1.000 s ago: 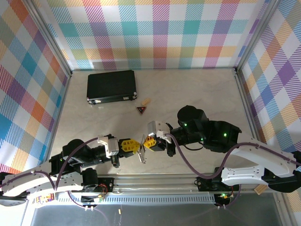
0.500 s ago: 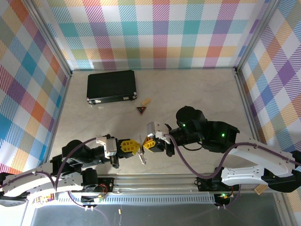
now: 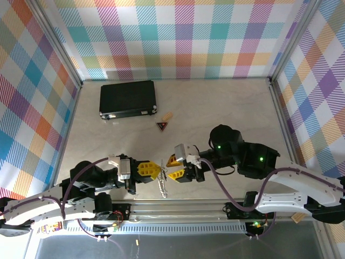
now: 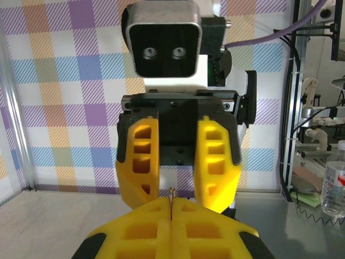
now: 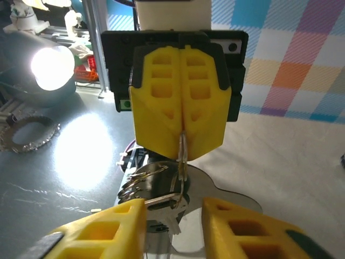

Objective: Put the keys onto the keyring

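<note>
Found the left pincer [image 3: 156, 171] clenched, yellow fingers pressed flat together with no gap. Seen from the right wrist camera pinching a thin metal loop [image 5: 183, 155] at its very tips. Cannot tell whether this loop is a ring of its own or part of the bunch.

Noted the keys [image 3: 163, 187] hanging straight down from that grip, clear of the surface [image 3: 232, 108], at the near edge just in front of the arm bases. Logged as a pale silver bunch with a toothed edge in the overhead view. In the right wrist view, made out several overlapping rings and flat blades [image 5: 156, 195] below the loop.

Found the right pincer [image 3: 170, 168] released, jaws standing apart with nothing between them. Facing the left pincer tip to tip, just beside it. From the left wrist camera, seen head-on with both yellow fingers [image 4: 215, 162] spread either side of the closed left tips. Cannot tell whether either right finger touches the bunch.

Recorded elsewhere on the surface, well apart from both pincers:
- a black flat case [image 3: 128, 98] at the far left
- a dark-red triangular trinket [image 3: 161, 125] nearer the middle
- a tan piece [image 3: 167, 116] just beside the trinket
</note>
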Controlling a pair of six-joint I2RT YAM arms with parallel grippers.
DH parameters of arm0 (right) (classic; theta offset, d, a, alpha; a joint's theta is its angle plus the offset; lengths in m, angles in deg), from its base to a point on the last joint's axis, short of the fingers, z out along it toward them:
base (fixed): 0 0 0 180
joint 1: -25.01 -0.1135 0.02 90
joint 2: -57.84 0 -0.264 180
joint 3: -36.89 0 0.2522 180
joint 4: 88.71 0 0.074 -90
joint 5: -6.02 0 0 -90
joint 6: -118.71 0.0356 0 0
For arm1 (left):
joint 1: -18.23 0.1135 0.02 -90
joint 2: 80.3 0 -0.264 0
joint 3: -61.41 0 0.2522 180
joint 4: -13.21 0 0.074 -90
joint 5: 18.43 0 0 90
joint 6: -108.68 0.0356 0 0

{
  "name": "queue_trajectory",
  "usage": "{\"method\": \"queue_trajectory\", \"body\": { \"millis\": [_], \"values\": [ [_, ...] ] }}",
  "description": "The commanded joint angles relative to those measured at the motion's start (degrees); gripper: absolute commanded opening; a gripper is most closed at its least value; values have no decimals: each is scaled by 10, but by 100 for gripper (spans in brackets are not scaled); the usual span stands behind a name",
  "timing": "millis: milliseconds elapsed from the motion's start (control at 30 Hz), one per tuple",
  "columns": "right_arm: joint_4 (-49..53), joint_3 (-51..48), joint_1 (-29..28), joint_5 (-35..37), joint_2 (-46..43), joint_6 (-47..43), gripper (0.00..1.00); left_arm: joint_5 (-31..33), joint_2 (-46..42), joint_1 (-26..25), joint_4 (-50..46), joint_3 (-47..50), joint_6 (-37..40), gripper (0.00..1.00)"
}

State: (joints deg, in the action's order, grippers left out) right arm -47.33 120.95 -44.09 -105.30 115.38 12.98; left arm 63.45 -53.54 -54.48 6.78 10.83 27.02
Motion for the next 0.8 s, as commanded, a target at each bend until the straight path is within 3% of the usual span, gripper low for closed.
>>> {"method": "queue_trajectory", "body": {
  "millis": [0,67,300,533,767],
  "values": [
    [-32,-13,-4,-5,-24,5,44,-8,-8,0,40,8,-6,0],
    [-39,-17,-4,0,-30,12,48,-9,-8,0,42,9,-6,0],
    [-111,-41,-4,22,-32,51,48,-21,3,0,71,15,-13,0],
    [-157,-63,-4,-10,-25,70,47,-27,18,0,107,20,-22,0],
    [-170,-71,-4,-14,-30,75,34,-30,21,0,117,23,-26,0]
  ]
}}
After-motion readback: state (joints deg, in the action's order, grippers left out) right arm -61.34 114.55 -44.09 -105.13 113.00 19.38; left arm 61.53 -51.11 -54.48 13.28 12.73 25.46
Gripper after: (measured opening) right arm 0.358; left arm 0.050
